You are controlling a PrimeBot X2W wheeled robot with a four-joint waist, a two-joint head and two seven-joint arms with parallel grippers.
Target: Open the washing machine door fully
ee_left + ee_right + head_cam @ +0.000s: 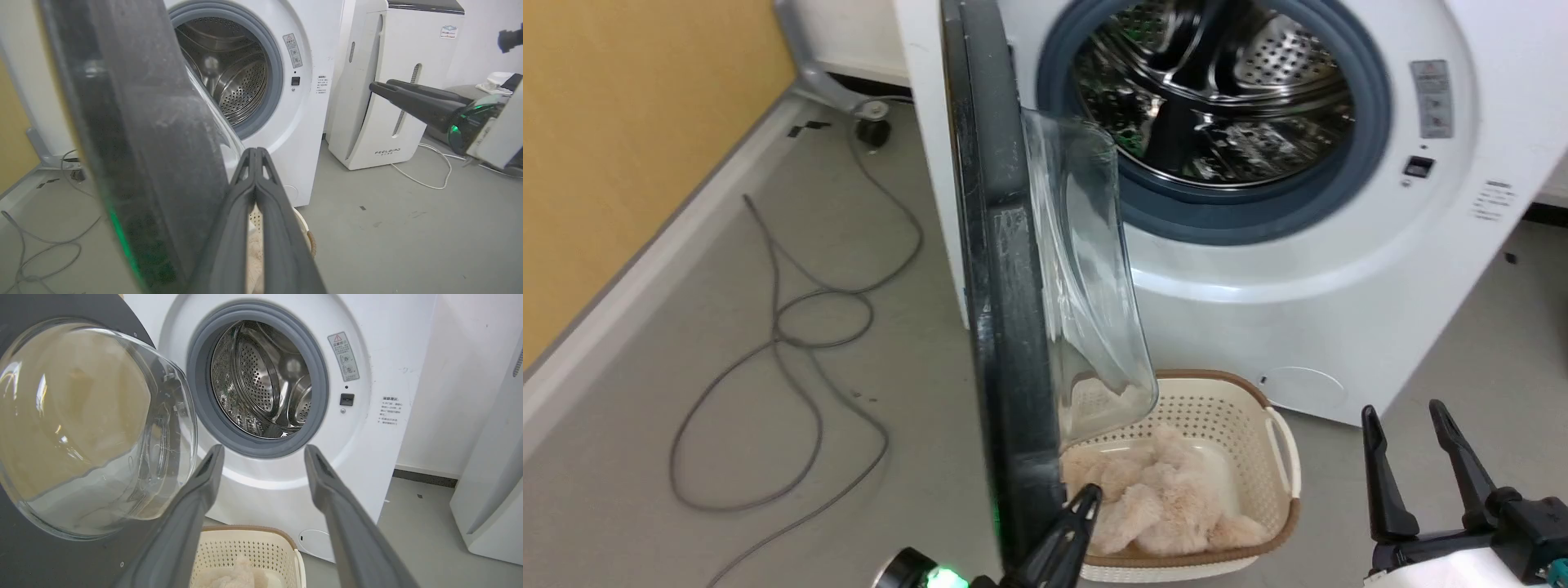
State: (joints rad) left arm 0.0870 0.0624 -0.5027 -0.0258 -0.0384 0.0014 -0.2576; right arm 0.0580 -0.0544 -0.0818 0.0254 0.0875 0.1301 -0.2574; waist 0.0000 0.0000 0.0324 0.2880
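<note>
The washing machine door [1001, 245] stands swung out from the white washing machine [1241, 278], edge-on to the head view, its clear glass bowl [1086, 286] bulging towards the drum [1217, 82]. My left gripper [1088, 492] is shut with nothing in it, right beside the lower inner edge of the door [143, 143]; its fingers meet at the tips of the left gripper [255, 152]. My right gripper [1402, 410] hangs open at the lower right, apart from the door. The right gripper [264, 449] points at the drum opening, with the door's glass bowl [81, 428] to its left.
A cream basket [1225, 408] holding fluffy beige cloth [1168, 498] sits on the floor below the door. A grey cable [792, 327] loops across the floor on the left, near the yellow wall [621, 122]. A white FEELBIRD-marked appliance [384, 102] stands right of the machine.
</note>
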